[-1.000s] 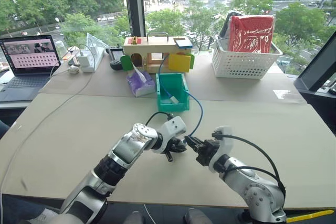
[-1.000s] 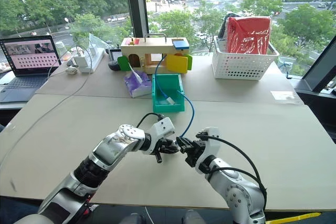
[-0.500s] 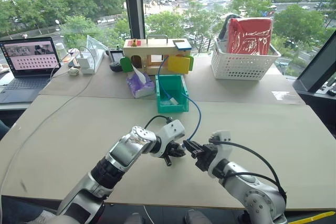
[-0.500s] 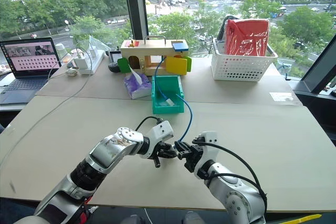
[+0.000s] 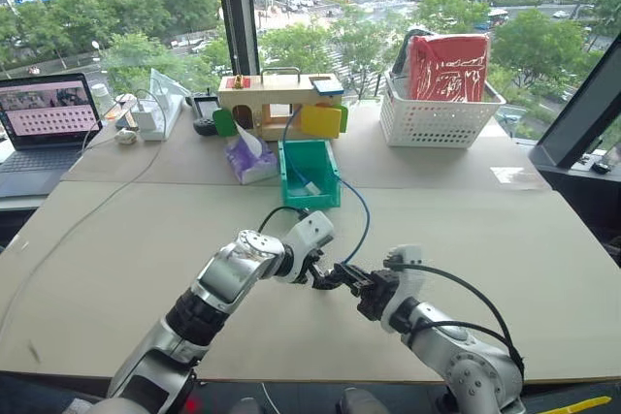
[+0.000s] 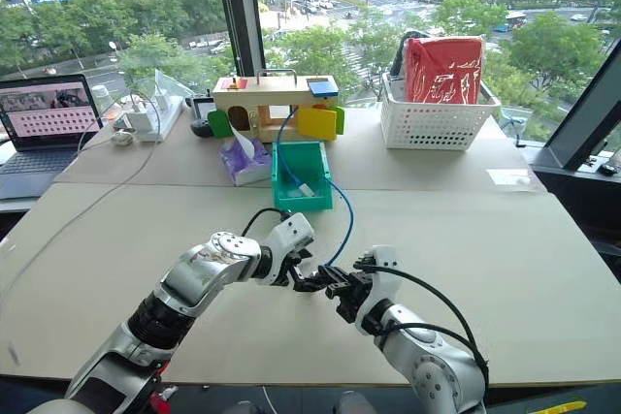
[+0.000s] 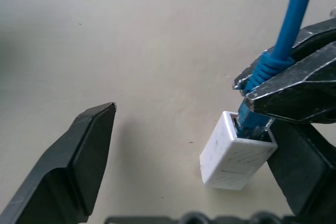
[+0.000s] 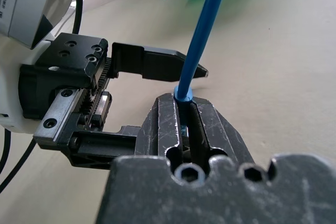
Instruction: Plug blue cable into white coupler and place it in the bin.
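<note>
With the blue cable (image 7: 294, 19) seated in the white coupler (image 7: 236, 153) and pinched at its plug by the closed right tool (image 8: 184, 116), the left tool (image 7: 205, 145) is now spread wide, so transfer to the bin (image 5: 309, 170) is judged next.

A broad beige surface (image 5: 116, 239) runs up to tall windows (image 5: 126, 7) with a dark frame post (image 5: 238, 16); daylight pours in over green treetops (image 5: 320, 41) and a street outside
</note>
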Controlling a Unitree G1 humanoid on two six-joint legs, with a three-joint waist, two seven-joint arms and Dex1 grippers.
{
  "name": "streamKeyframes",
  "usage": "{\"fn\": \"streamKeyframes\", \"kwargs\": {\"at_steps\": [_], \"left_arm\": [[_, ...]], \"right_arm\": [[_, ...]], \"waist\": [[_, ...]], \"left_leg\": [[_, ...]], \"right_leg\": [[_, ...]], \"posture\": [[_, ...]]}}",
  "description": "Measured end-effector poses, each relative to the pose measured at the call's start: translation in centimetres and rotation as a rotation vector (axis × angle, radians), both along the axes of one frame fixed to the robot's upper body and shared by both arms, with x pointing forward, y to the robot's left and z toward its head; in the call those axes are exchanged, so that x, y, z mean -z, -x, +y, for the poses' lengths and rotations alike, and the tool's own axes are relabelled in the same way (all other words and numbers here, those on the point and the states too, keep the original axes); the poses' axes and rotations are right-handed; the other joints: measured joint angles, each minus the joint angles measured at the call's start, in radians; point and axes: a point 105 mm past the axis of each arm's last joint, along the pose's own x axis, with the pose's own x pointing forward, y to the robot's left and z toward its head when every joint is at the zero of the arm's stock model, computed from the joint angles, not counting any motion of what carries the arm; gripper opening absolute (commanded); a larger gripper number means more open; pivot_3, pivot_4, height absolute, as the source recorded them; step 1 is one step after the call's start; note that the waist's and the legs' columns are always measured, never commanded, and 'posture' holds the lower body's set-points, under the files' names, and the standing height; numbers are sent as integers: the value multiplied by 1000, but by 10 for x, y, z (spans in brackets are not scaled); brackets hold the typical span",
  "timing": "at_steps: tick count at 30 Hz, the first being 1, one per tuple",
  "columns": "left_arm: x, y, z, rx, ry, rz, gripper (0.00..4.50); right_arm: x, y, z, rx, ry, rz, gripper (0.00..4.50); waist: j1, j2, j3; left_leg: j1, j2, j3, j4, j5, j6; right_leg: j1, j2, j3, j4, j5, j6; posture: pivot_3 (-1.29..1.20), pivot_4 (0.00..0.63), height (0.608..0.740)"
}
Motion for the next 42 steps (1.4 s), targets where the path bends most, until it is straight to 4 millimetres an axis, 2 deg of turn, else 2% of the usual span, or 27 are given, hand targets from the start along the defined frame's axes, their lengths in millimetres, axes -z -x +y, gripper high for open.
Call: {"fn": "streamKeyframes", "kwargs": {"at_steps": [4,9,10,12,14,16,18,19,21,23,26,28,30,31,35,40,41,42], "left_arm": [[-11,4,4,76,22,-48,4438],[-26,5,33,136,51,-123,4438],[-30,14,36,197,88,-136,4438],[-39,26,34,266,182,-137,4438],[-51,23,35,260,236,-181,4438],[-61,15,39,202,275,-240,4438],[-68,8,39,148,321,-289,4438],[-69,5,40,124,333,-304,4438],[-67,-4,48,49,312,-364,4438],[-64,-19,60,-62,264,-428,4438],[-66,-23,73,-134,261,-460,4438],[-62,-17,79,-152,264,-457,4438],[-58,-11,83,-168,283,-437,4500],[-57,-9,84,-175,289,-433,4500],[-65,-2,94,-218,342,-443,4500],[-72,0,108,-286,371,-473,4500],[-73,-1,110,-298,375,-481,4500],[-76,-1,113,-309,380,-489,4500]], "right_arm": [[2,1,-11,17,-9,39,0],[-14,-12,-30,55,-60,53,0],[-27,-22,-42,92,-70,24,0],[-65,-45,-69,176,-89,-81,0],[-116,-64,-76,183,-128,-224,0],[-158,-84,-69,139,-149,-315,0],[-192,-99,-60,97,-147,-383,0],[-203,-104,-54,73,-148,-406,0],[-209,-120,-36,10,-129,-397,0],[-205,-145,-12,-44,-32,-392,0],[-189,-166,10,-90,77,-391,0],[-174,-178,19,-101,128,-376,0],[-161,-187,22,-96,161,-359,926],[-156,-191,22,-92,173,-352,1164],[-147,-198,22,-91,211,-358,2465],[-156,-198,19,-95,178,-395,4268],[-163,-197,19,-102,164,-415,4478],[-171,-195,18,-108,153,-443,4478]], "waist": [[1,1,2],[10,10,12],[12,10,15],[26,11,23],[30,11,30],[27,13,35],[28,14,37],[28,13,37],[28,14,37],[24,14,37],[27,14,37],[29,14,37],[33,14,37],[36,14,37],[36,14,37],[29,14,38],[28,14,38],[28,15,38]], "left_leg": [[-2,1,0,-5,0,0],[-12,-1,1,-3,0,0],[-16,-2,2,-2,1,0],[-22,-3,2,3,1,-1],[-24,-3,1,8,1,-1],[-25,-4,2,11,1,-1],[-25,-3,2,11,1,-1],[-25,-3,1,11,1,0],[-25,-4,2,11,0,0],[-26,-4,3,11,0,0],[-27,-4,2,10,0,0],[-30,-5,2,10,0,0],[-36,-7,1,11,0,0],[-41,-8,1,12,1,-1],[-41,-9,0,13,2,-2],[-40,-9,-1,13,4,-5],[-40,-9,-1,14,4,-6],[-40,-9,-2,14,5,-6]], "right_leg": [[-3,1,0,0,-2,-3],[-11,-1,0,0,-1,-2],[-16,-2,1,1,0,-1],[-18,-4,1,1,3,1],[-19,-4,0,1,4,3],[-18,-4,0,1,4,5],[-18,-4,0,1,5,6],[-18,-4,-1,0,6,4],[-18,-4,0,1,9,-1],[-20,-4,1,1,10,-2],[-21,-5,0,1,10,-2],[-23,-6,-1,1,10,-3],[-31,-9,-1,4,10,-2],[-35,-10,-1,7,10,-2],[-37,-11,-2,14,11,-2],[-36,-10,-2,12,11,-2],[-36,-10,-2,13,11,-2],[-37,-10,-2,14,11,-2]], "posture": [[0,150,733],[0,150,733],[0,150,733],[0,150,733],[0,150,733],[0,150,733],[0,150,733],[0,150,733],[0,150,733],[0,150,733],[0,150,733],[0,150,733],[0,150,733],[0,150,733],[0,150,733],[0,150,733],[0,150,733],[0,150,733]]}}
